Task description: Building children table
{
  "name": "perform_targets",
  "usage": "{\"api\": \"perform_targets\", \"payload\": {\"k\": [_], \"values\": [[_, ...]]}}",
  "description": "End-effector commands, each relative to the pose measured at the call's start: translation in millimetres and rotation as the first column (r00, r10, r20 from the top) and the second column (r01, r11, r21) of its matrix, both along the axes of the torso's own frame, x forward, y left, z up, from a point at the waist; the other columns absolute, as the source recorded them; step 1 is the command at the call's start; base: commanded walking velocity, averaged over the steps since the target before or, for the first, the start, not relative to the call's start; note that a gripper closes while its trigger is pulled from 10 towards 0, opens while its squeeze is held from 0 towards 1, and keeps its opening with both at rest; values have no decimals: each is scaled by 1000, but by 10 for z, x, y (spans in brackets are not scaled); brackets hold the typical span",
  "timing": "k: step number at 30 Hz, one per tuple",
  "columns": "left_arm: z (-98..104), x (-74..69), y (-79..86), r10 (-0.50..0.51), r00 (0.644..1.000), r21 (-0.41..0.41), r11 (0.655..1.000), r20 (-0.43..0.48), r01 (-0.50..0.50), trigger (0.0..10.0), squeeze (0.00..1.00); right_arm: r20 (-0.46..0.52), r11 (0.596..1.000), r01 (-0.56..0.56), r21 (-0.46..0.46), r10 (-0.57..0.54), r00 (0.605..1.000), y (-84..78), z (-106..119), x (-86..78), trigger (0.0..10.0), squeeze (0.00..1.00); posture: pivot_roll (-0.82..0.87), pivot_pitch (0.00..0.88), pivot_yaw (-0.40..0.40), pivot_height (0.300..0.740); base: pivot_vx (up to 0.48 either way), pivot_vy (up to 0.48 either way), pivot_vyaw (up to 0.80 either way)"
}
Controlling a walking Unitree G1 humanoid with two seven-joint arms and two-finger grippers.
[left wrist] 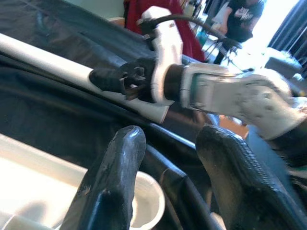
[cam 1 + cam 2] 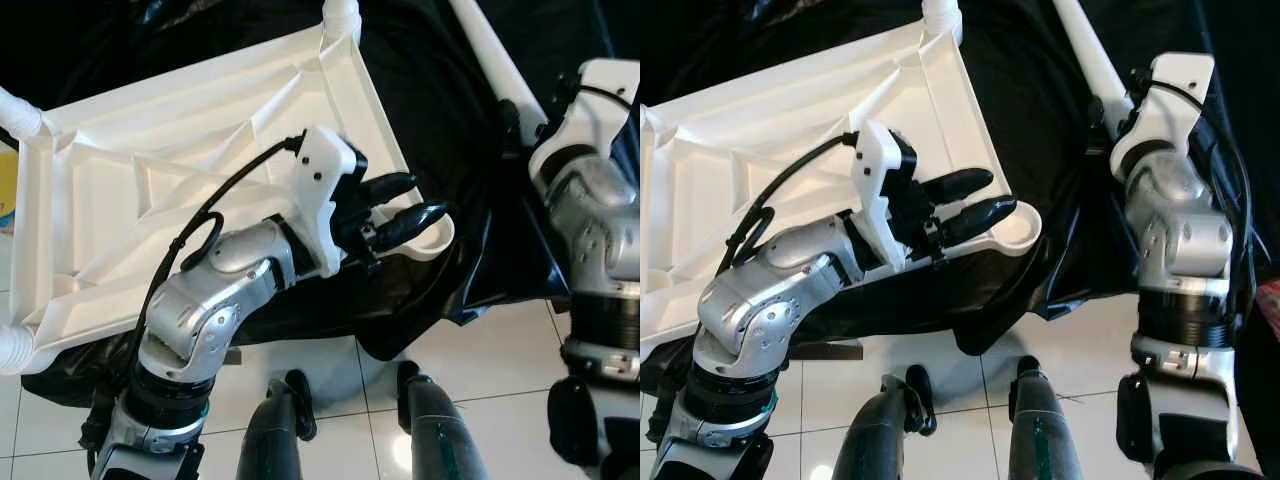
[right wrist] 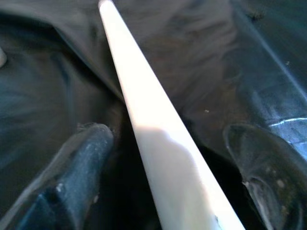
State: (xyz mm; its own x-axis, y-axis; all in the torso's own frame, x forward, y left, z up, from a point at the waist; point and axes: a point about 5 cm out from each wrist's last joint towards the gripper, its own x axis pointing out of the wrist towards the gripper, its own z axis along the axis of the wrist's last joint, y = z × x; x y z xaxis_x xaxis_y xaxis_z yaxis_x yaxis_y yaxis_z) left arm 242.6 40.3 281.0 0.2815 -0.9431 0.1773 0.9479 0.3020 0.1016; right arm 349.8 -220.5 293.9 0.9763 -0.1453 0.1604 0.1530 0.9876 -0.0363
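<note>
Three corners of the upturned white ribbed plastic tabletop [image 2: 200, 170] seem fitted with legs; the empty round socket [image 2: 1018, 228] remains. Left hand [image 2: 405, 208] hovers there, open, empty. Right hand [image 3: 168, 163] straddles the loose white tapered leg [image 3: 144, 115], unclosed.

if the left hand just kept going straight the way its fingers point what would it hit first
Probably the right hand, which sits on the white table leg straight ahead in the left wrist view. The left hand hovers over the upside-down tabletop's empty corner socket, with black sheet beyond; depth is uncertain.
</note>
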Motion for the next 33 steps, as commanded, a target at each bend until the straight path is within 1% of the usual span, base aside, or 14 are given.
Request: {"api": "perform_targets", "payload": {"k": [1, 2, 5, 9, 11, 14, 16, 17, 19, 22, 23, 24, 27, 33], "values": [[45, -100, -11, -111, 994, -7, 994, 12, 111, 10000, 0, -94, 1000, 1, -13, -3, 996, -17, -122, 73, 10000, 0, -68, 288, 88, 740, 0, 0, 0], [80, -121, -16, -131, 991, -22, 991, 8, 131, 10000, 0, -155, 1000, -14, 11, 15, 988, -25, -132, 143, 10000, 0, -66, 296, 90, 740, 0, 0, 0], [113, -139, -17, -150, 989, -36, 988, 3, 150, 10000, 0, -197, 999, -31, 19, 35, 980, -15, -115, 205, 10000, 0, -62, 301, 91, 740, 0, 0, 0], [191, -178, -10, -184, 983, -59, 981, -3, 183, 10000, 0, -307, 989, -61, 135, 101, 946, 6, 9, 391, 10000, 0, -49, 322, 93, 740, 0, 0, 0], [206, -181, -12, -187, 982, -62, 981, -5, 187, 10000, 0, -335, 987, -60, 147, 107, 936, 3, 26, 419, 10000, 0, -48, 324, 92, 740, 0, 0, 0], [240, -113, -85, -185, 983, -67, 981, -16, 183, 10000, 0, -400, 989, -45, 144, 100, 911, -3, 53, 453, 10000, 0, -47, 325, 90, 740, 0, 0, 0], [249, -31, -200, -179, 983, -70, 982, -35, 176, 10000, 0, -460, 984, -36, 173, 113, 881, -4, 69, 466, 10000, 0, -51, 326, 88, 740, 0, 0, 0], [249, -31, -200, -179, 983, -70, 982, -35, 176, 10000, 0, -460, 984, -36, 173, 113, 881, -4, 69, 466, 10000, 0, -51, 326, 88, 740, 0, 0, 0], [242, 12, -283, -174, 983, -75, 983, -50, 170, 10000, 0, -516, 981, -35, 192, 131, 847, 4, 63, 459, 10000, 0, -54, 326, 86, 740, 0, 0, 0], [241, 19, -300, -173, 983, -75, 983, -54, 169, 10000, 0, -532, 980, -36, 195, 136, 836, 6, 60, 456, 10000, 0, -54, 326, 86, 740, 0, 0, 0], [236, 37, -322, -170, 984, -76, 983, -59, 165, 10000, 0, -553, 979, -41, 200, 147, 820, 15, 42, 454, 7255, 0, -54, 326, 85, 740, 0, 0, 0], [234, 60, -345, -166, 984, -76, 984, -63, 161, 10000, 0, -578, 979, -52, 195, 158, 801, 32, 18, 454, 392, 0, -53, 326, 84, 740, 0, 0, 0], [231, 25, -330, -162, 985, -77, 985, -62, 157, 10000, 0, -608, 983, -65, 174, 159, 778, 51, -3, 458, 0, 0, -52, 325, 82, 740, 0, 0, 0], [230, -30, -309, -153, 986, -83, 986, -60, 147, 10000, 0, -620, 982, -57, 178, 157, 769, 55, 22, 464, 0, 0, -49, 315, 76, 740, 0, 0, 0]]}}
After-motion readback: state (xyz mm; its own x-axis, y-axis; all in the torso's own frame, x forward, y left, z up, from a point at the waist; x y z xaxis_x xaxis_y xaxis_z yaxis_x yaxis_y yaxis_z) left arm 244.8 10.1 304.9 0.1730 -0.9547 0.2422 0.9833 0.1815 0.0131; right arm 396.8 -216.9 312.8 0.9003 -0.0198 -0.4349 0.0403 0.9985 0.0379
